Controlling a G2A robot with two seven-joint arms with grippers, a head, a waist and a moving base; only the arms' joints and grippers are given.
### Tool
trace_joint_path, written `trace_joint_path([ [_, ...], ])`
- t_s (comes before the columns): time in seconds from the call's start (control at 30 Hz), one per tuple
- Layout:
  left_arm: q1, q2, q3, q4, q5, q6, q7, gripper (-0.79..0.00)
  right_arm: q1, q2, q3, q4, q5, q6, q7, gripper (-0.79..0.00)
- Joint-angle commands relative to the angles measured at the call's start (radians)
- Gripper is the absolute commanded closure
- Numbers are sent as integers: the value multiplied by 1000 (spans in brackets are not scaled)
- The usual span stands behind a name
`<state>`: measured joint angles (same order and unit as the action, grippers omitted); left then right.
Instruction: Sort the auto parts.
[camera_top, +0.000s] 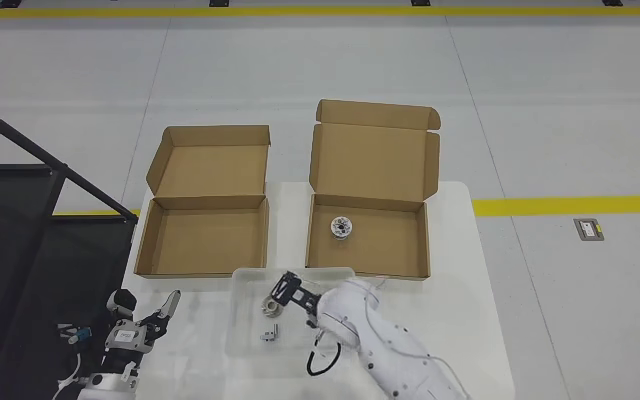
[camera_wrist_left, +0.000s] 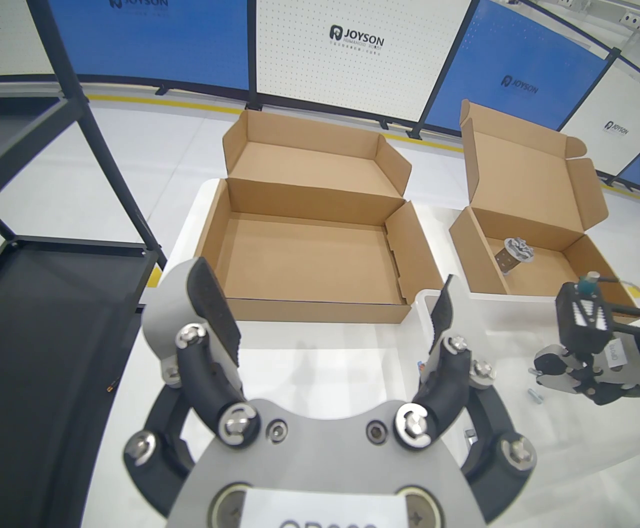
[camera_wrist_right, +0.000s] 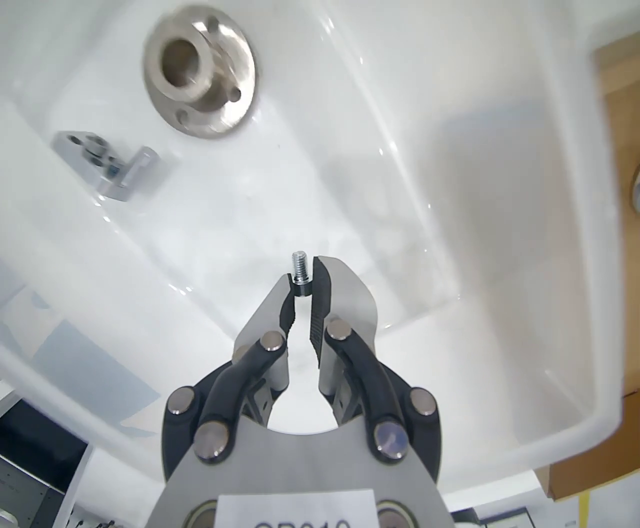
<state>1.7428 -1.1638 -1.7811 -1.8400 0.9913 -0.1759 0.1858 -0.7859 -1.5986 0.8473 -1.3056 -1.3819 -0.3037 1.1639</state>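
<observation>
Bright, even light falls from overhead across the whole scene. Small glints of glare dot the glossy white tray (camera_wrist_right: 500, 225), with a soft grey shadow on one wall. Faint shadows cross the white table (camera_wrist_left: 350, 350). Wide-angle distortion bends the black rack (camera_wrist_left: 100, 135) near the edges.

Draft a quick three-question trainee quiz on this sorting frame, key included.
1. True or false: the left gripper is shut on a part.
2. What does the right gripper hold over the white tray? A) a spring B) a bolt C) a washer
3. Fill in: the gear-like part lies in the cardboard box on the robot's ___ side.
Key: 1 false, it is open and empty. 2 B. 3 right.
</observation>
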Motion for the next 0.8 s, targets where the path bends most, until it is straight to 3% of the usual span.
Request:
trace_joint_path([
  [0.0, 0, 0, 0, 0, 0, 0, 0, -785, -33, 13, 34, -96, 20, -55, -19, 0],
  [0.13, 0, 0, 0, 0, 0, 0, 0, -785, -120, 43, 121, -309, 36, -133, -59, 0],
  [0.33, 0, 0, 0, 0, 0, 0, 0, -785, -176, 68, 251, -503, -27, -59, -124, 0],
  [0.43, 0, 0, 0, 0, 0, 0, 0, -785, -146, 73, 301, -486, -63, -13, -167, 0],
  [0.57, 0, 0, 0, 0, 0, 0, 0, -785, -69, 77, 372, -363, -70, 42, -201, 0],
  [0.67, 0, 0, 0, 0, 0, 0, 0, -785, -8, 79, 396, -234, -67, 37, -220, 0],
  [0.77, 0, 0, 0, 0, 0, 0, 0, -785, -8, 79, 396, -234, -67, 37, -220, 0],
])
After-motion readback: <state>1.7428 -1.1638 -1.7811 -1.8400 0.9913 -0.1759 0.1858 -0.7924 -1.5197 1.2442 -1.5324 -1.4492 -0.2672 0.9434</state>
